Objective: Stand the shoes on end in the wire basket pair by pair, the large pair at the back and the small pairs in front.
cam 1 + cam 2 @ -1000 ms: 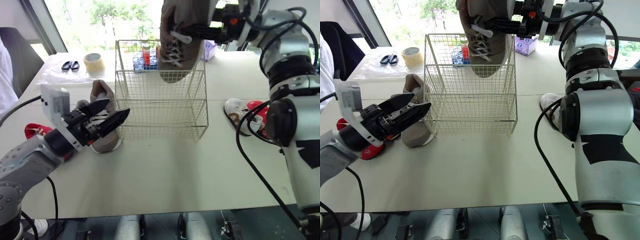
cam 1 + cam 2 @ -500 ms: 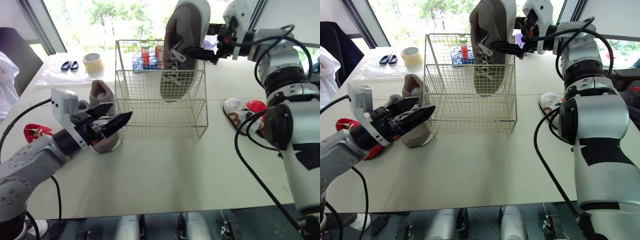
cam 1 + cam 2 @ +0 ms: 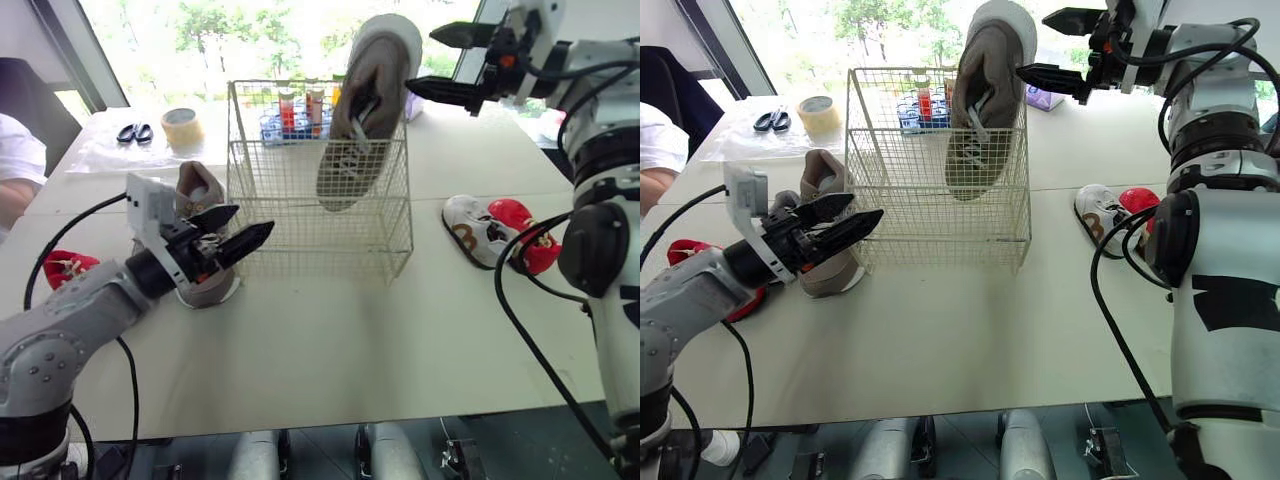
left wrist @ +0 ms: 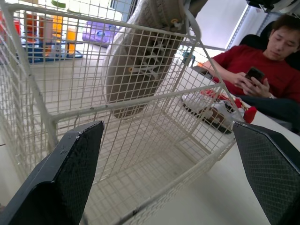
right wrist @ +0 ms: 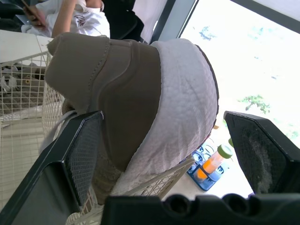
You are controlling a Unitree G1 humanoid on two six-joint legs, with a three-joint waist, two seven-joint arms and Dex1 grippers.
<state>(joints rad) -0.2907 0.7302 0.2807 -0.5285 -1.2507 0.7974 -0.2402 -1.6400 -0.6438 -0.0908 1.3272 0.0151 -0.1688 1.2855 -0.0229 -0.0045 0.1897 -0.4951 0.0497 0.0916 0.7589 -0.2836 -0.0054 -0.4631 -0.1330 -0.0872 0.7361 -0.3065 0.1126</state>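
From my head, the wire basket (image 3: 300,240) stands on the white table (image 3: 400,340). 1 large tan shoe (image 3: 360,120) stands in its right half, toe down and laces toward me. Its heel is above the rim and it leans on the top wire. I cannot tell whether its toe reaches the basket floor. My right gripper (image 3: 420,58) hovers just beside the heel, apart from it, jaws spread and holding nothing. My left gripper (image 3: 255,217) hangs just left of the basket's front corner, also spread and empty. Behind it the second tan shoe (image 3: 200,190) sits on the table beside the basket's left wall. The left red shoe (image 3: 65,268) lies farther out. On my right, well apart from the basket, a white shoe (image 3: 472,222) and the right red shoe (image 3: 530,245) lie touching. A tape roll (image 3: 183,125) and scissors (image 3: 133,131) lie at the back left, and bottles (image 3: 297,104) stand behind the basket.

In my left wrist view, my 2 fingers (image 4: 70,178) are wide apart with the basket's mesh between them. The large tan shoe hangs toe down behind it. A person in a red shirt (image 4: 243,65) sits beyond, holding a phone (image 4: 254,73).

In my right wrist view, my 2 fingertips (image 5: 79,154) flank the shoe's heel without touching it. The white sole rests on the basket's rim.
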